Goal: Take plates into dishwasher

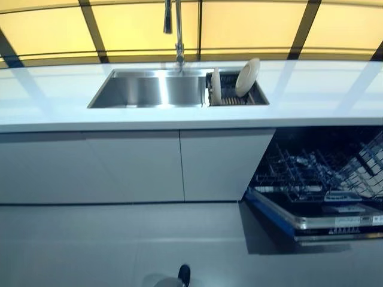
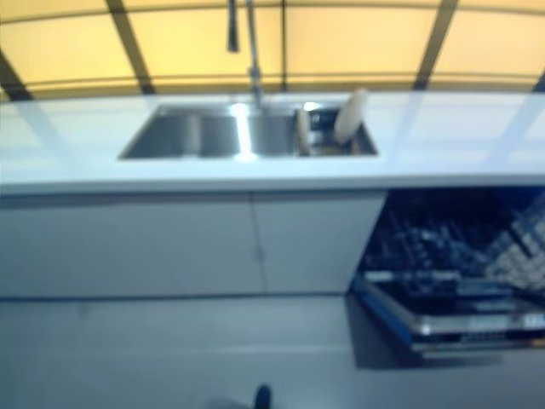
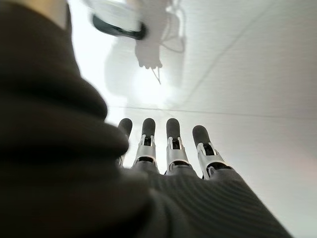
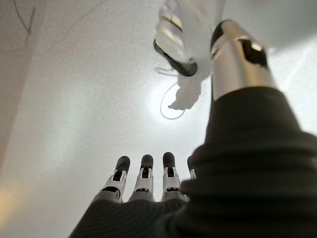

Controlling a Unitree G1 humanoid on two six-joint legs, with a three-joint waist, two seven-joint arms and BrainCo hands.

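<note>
My left hand (image 3: 168, 148) and right hand (image 4: 143, 181) both hang with fingers straight over bare floor (image 4: 74, 99), holding nothing. Two white plates (image 1: 247, 77) stand on edge in the dish rack (image 1: 230, 95) at the sink's (image 1: 149, 89) right end, well apart from both hands. Below right of the countertop (image 1: 323, 89), the dishwasher (image 1: 317, 179) stands open, lower rack (image 1: 311, 173) drawn out.

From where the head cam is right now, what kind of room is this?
Most likely a kitchen. A steel sink with a tall faucet is set into a white countertop, two plates stand in a rack beside the basin, and a dishwasher is open below at the right with its rack pulled out.
</note>
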